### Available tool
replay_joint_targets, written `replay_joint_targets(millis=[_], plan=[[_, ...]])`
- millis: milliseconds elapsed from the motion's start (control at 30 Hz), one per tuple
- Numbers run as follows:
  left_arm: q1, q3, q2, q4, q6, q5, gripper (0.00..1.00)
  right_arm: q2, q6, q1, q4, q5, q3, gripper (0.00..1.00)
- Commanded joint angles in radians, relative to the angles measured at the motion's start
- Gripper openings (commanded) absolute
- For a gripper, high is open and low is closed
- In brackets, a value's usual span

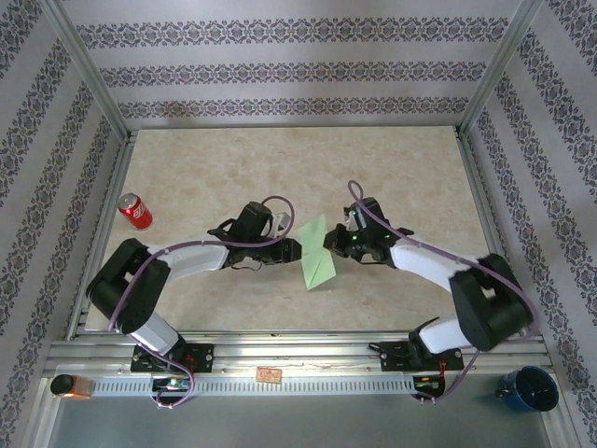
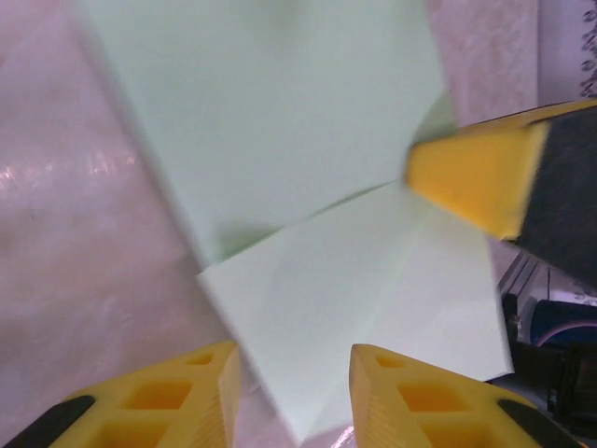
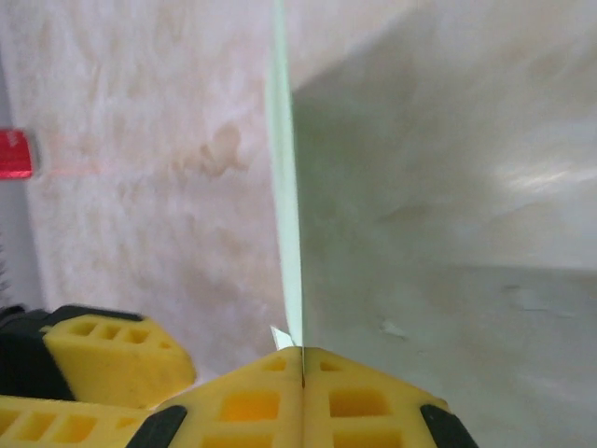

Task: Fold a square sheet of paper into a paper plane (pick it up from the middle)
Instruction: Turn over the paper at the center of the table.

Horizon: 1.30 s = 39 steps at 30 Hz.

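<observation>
Marbled table [image 1: 233, 177], green paper [image 1: 317, 259] pinched in right gripper [image 3: 301, 359], left gripper [image 2: 294, 364] parted alongside

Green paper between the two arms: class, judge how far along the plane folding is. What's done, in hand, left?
Done: the green paper is folded at least once; the left wrist view shows overlapping layers. In hand: the right pincer is shut on its edge, the left pincer open at a corner. Left: no pointed dart yet, so further folds likely remain.
</observation>
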Motion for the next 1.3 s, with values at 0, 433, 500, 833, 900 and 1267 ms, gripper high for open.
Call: replay_joint_targets(millis=[0, 433, 500, 833, 900, 1267], plan=[[0.015, -0.037, -0.065, 0.025, 0.053, -0.062, 0.38, -0.085, -0.173, 0.008, -0.34, 0.32, 0.111, 0.0], [0.037, -0.133, -0.254, -0.071, 0.152, -0.317, 0.55, 0.089, -0.515, 0.224, -0.738, 1.054, 0.47, 0.0], [0.037, -0.162, -0.308, -0.07, 0.151, -0.388, 0.64, 0.148, -0.52, 0.257, -0.725, 1.11, 0.488, 0.0], [0.039, -0.24, -0.449, -0.095, 0.181, -0.527, 1.0, 0.51, -0.385, 0.386, -0.784, 1.075, 0.69, 0.0], [0.04, -0.239, -0.471, -0.135, 0.151, -0.564, 1.0, 0.544, -0.36, 0.409, -0.774, 1.023, 0.714, 0.0], [0.048, -0.338, -0.691, -0.11, 0.152, -0.55, 1.0, 0.524, -0.286, 0.422, -0.549, 0.536, 0.65, 0.13]])
